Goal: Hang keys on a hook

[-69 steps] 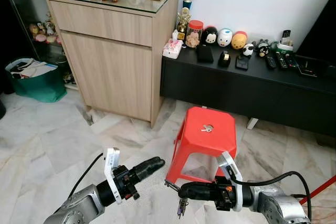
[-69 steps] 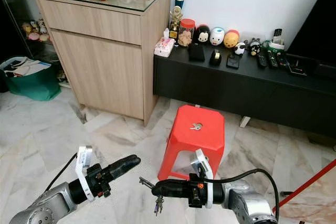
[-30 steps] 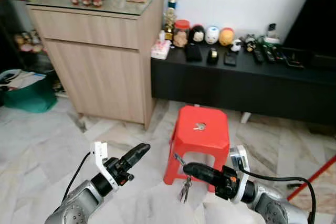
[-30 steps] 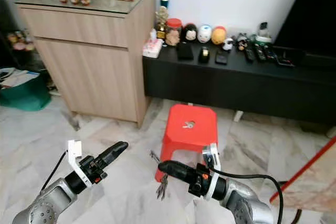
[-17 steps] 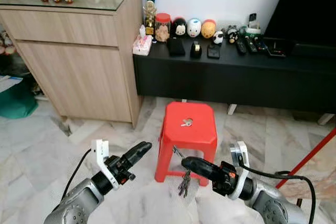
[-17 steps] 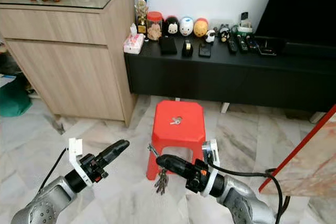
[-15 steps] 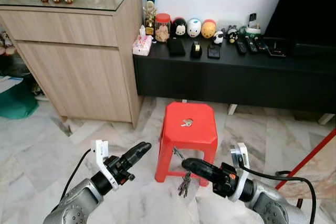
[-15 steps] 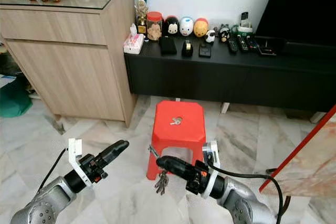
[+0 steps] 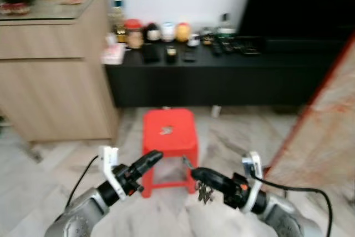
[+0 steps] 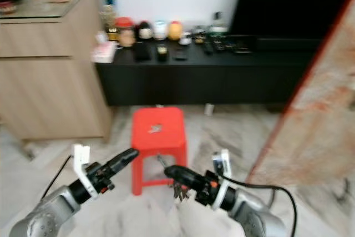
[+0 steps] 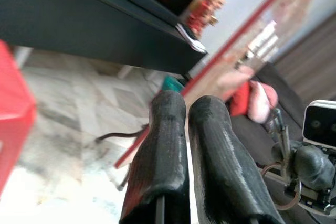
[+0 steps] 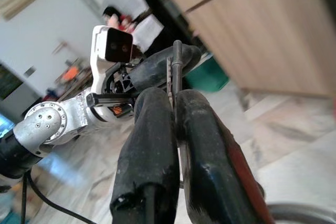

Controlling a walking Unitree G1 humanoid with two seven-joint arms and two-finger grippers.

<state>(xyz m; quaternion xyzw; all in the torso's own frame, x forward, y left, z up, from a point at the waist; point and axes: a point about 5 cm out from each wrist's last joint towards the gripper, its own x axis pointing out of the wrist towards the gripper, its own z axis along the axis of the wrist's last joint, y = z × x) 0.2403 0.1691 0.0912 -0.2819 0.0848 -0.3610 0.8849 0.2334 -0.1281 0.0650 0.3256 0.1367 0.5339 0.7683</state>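
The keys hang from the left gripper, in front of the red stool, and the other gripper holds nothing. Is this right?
Not quite. The keys hang from the right gripper, as the left eye view shows. They are in front of the red stool, and the left gripper holds nothing.

A bunch of keys (image 9: 204, 193) dangles in mid-air just in front of the red stool, pinched at its top by the right gripper (image 9: 195, 172). Their metal clip sticks up past the fingertips; the keys hang down in a dark, blurred cluster.
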